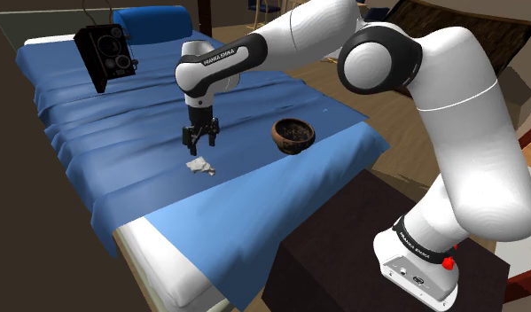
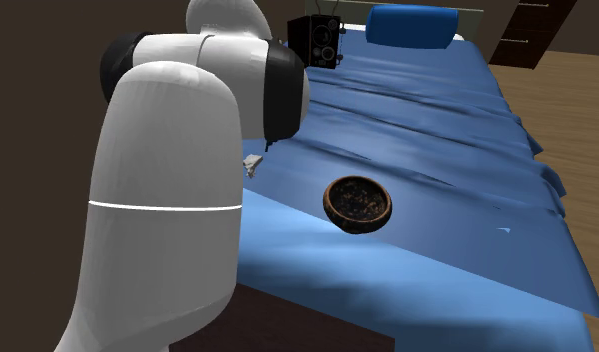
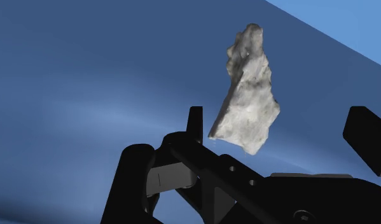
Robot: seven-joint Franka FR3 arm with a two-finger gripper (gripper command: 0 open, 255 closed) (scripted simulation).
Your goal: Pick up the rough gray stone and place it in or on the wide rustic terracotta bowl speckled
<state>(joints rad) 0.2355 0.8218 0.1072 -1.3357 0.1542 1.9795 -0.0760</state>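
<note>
Shoulder view: the gripper (image 1: 200,139) hangs just above the pale gray stone (image 1: 199,166), which lies on the bed (image 1: 254,191) with its blue sheet. The brown speckled bowl (image 1: 292,135) sits nearby, toward that view's right.

Second exterior view: the stone peeks out beside the white arm, apart from the bowl.

Wrist view: the fingers (image 3: 194,121) stand apart and grip nothing. The stone lies ahead between them, nearer one finger. The grasp would likely go best by centring over the stone, descending straight, and closing across its narrow width.
</note>
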